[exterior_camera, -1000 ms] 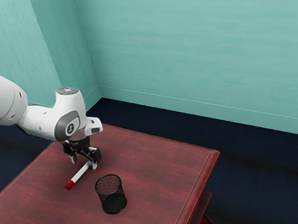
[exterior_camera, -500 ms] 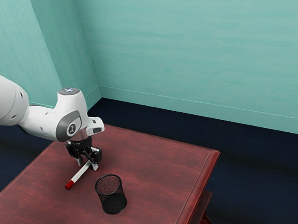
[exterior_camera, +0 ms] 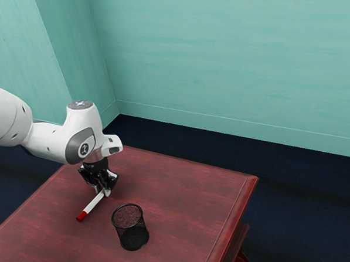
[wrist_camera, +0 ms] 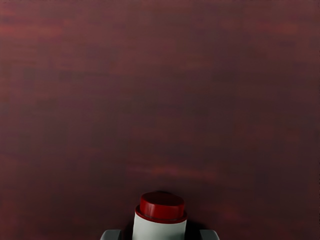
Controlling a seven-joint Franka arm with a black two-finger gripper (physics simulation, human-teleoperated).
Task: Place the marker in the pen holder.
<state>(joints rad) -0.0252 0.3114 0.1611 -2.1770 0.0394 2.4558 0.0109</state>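
In the exterior view, the white robot arm (exterior_camera: 52, 142) is reaching over the reddish wooden table (exterior_camera: 178, 192), and its black gripper (exterior_camera: 102, 192) is hovering low about one end of the white marker (exterior_camera: 93, 204). The marker is lying flat on the wood, its red cap (exterior_camera: 81, 216) pointing away from the gripper, toward the exterior view's lower left. The black mesh pen holder (exterior_camera: 131, 228) is standing upright near it, and the marker is lying outside it.

In the wrist view, the two fingers (wrist_camera: 110, 235) are standing open, one on each side of the white barrel, with dark gaps showing between them and it. A red end piece (wrist_camera: 162, 206) is facing outward just past them. So nothing is being gripped, though the hand is looking well lined up for the pinch.

The marker is looking light and stiff, probably smooth plastic, hardly fragile; its round barrel could be rolling or slipping under an uneven squeeze. The white barrel is offering the best hold, pinched squarely from both sides with modest force. Gripping this near one end, the long free part could be swinging or dipping on the lift, so a firm hold is mattering before tipping it upright over the holder's mouth.
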